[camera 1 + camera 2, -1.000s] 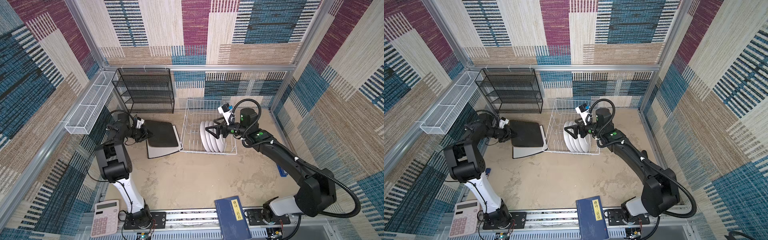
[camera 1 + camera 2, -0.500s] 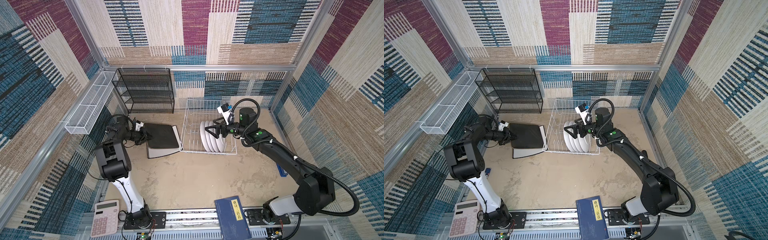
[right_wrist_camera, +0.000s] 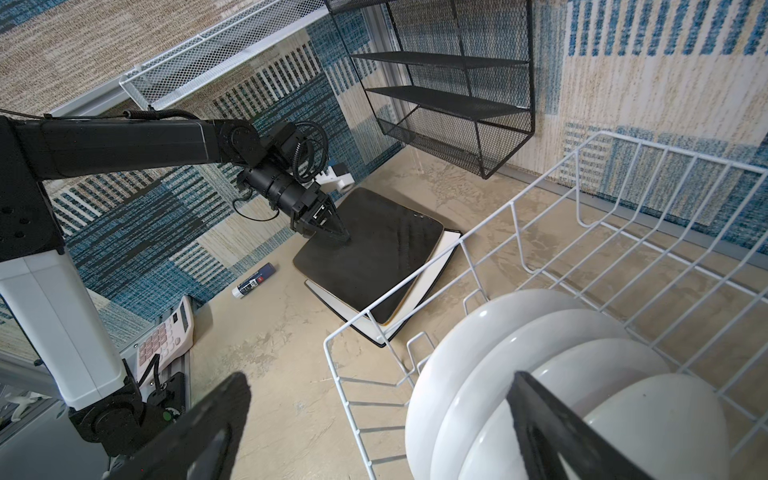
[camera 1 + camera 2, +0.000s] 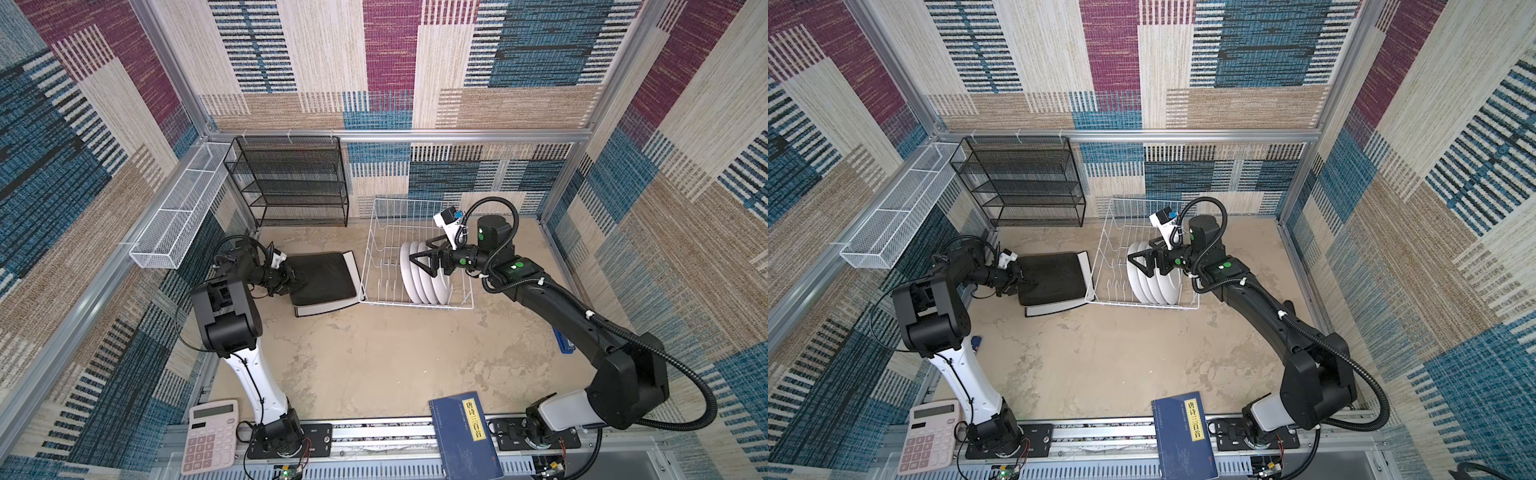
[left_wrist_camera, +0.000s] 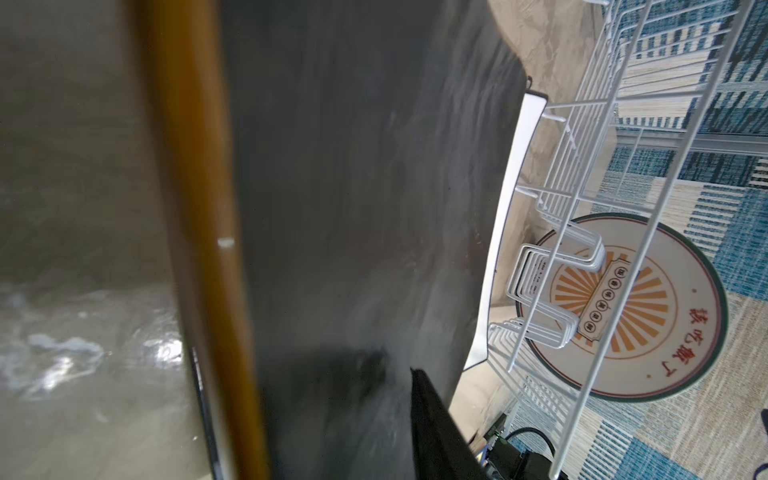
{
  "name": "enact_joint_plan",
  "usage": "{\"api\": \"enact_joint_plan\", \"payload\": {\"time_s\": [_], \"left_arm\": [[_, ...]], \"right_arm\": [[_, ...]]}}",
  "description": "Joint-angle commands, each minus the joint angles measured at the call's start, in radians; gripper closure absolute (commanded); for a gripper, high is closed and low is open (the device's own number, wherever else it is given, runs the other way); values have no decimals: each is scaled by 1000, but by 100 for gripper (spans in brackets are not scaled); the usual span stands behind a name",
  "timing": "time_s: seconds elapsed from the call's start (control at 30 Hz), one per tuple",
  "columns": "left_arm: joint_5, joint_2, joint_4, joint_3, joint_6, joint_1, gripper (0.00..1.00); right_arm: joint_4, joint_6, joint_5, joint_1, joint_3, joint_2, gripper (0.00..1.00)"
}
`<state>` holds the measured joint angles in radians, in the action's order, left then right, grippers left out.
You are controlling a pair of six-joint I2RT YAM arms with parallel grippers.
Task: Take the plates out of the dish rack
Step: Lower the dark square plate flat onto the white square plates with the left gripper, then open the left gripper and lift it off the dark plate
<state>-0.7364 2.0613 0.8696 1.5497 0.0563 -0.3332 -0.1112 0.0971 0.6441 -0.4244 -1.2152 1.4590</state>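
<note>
Yr right end effector, wide open, hovers over the round plates standing in the dish rack under it, so closing may pinch two; left end effector, tips on the black plate, can't tell if gripping, so retreat could drag it.

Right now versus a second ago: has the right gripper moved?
No. The right gripper sits at the same spot over the round plates in the dish rack, jaws open.

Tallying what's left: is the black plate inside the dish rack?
No, the black plate lies flat on a white plate outside the dish rack.
</note>
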Motion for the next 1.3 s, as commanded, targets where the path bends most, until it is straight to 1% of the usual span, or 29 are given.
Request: {"api": "enact_joint_plan", "payload": {"time_s": [0.0, 0.13, 0.3, 0.9, 1.17, 1.27], "left_arm": [[0, 1, 11, 16, -17, -1, 59], [11, 0, 13, 25, -10, 0, 53], [24, 5, 13, 38, 4, -1, 48], [62, 1, 12, 41, 16, 1, 43], [93, -25, 11, 43, 28, 0, 39], [104, -50, 12, 41, 37, 1, 37]], "right_arm": [[13, 6, 1, -1, -13, 4, 1], [13, 7, 2, -1, -14, 6, 1], [13, 8, 1, -2, -16, 6, 1], [11, 7, 0, -5, -18, 10, 1], [10, 6, 0, -5, -18, 10, 1], [14, 9, -18, -5, -14, 6, 1]]}}
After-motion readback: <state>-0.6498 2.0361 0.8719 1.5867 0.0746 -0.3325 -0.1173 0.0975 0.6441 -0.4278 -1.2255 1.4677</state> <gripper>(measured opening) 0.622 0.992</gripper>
